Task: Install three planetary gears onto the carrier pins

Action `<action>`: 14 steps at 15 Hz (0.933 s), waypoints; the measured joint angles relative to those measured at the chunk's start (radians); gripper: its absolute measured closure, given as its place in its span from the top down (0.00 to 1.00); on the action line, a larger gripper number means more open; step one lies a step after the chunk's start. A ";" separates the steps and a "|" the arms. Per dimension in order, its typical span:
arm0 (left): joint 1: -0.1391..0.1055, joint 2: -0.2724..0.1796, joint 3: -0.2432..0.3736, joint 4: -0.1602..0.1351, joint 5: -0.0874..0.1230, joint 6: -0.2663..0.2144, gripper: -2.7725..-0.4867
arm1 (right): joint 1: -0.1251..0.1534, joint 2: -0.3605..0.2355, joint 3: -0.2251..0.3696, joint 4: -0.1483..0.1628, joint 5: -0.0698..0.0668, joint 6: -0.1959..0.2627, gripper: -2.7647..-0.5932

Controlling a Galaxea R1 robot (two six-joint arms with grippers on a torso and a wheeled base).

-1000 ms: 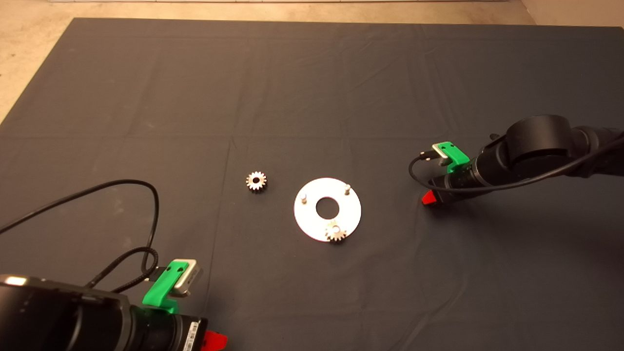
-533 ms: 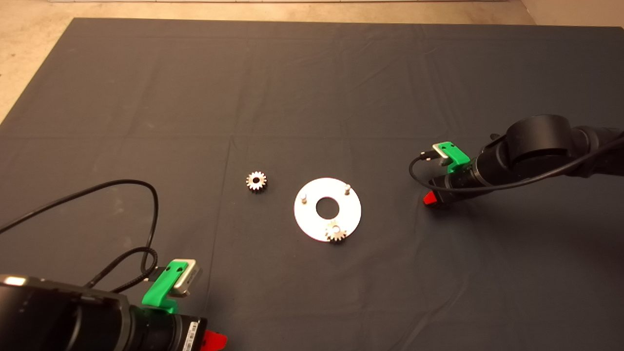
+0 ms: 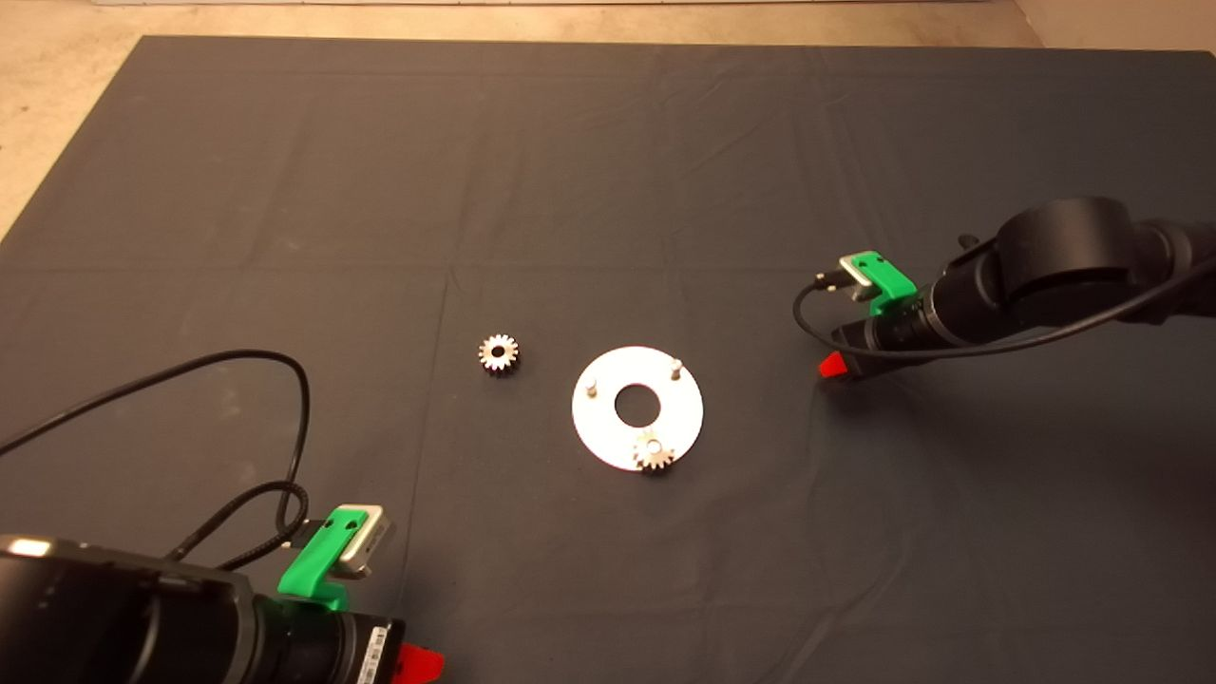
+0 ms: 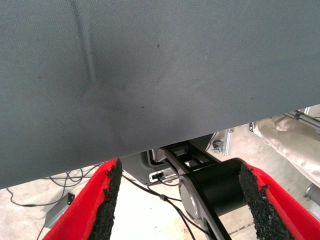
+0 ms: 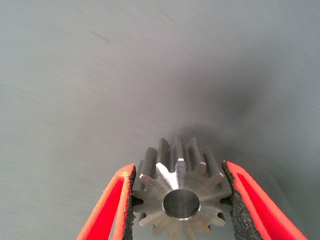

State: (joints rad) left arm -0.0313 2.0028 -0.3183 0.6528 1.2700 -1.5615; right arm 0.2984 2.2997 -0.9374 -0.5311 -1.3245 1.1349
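Right gripper [image 3: 834, 366], at 3 o'clock of the carrier plate [image 3: 597, 432], pinched a planetary gear [image 5: 181, 196] by its tooth tips between both pads; risk judged: gear could tilt, missing the bare carrier pins [image 3: 675, 364]; left gripper [image 4: 182, 200] parked, about half open.

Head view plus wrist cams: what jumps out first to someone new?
The silver carrier plate at mid-mat, with one gear seated on its near pin and two pins bare. A second gear lies loose on the mat to the plate's left. The right hand, right of the plate, grips a third gear between its pads; the left hand waits open at the lower left edge.
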 joint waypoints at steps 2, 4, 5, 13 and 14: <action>0.000 0.000 0.000 0.000 -0.002 0.000 0.50 | 0.000 0.042 0.005 0.000 0.000 0.005 0.20; 0.000 0.000 0.000 0.000 -0.007 0.000 0.50 | 0.001 0.104 0.007 0.000 -0.003 0.027 0.20; 0.000 0.000 0.000 0.000 -0.007 0.000 0.50 | 0.003 0.137 0.007 0.000 -0.003 0.045 0.20; 0.000 0.000 0.000 0.000 -0.007 0.000 0.50 | 0.024 0.283 0.018 0.001 0.001 0.106 0.19; 0.000 0.000 0.000 0.000 -0.007 0.000 0.50 | 0.024 0.283 0.018 0.000 0.001 0.108 0.19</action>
State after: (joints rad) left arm -0.0313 2.0026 -0.3183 0.6528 1.2628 -1.5615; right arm 0.3221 2.5823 -0.9194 -0.5306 -1.3238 1.2426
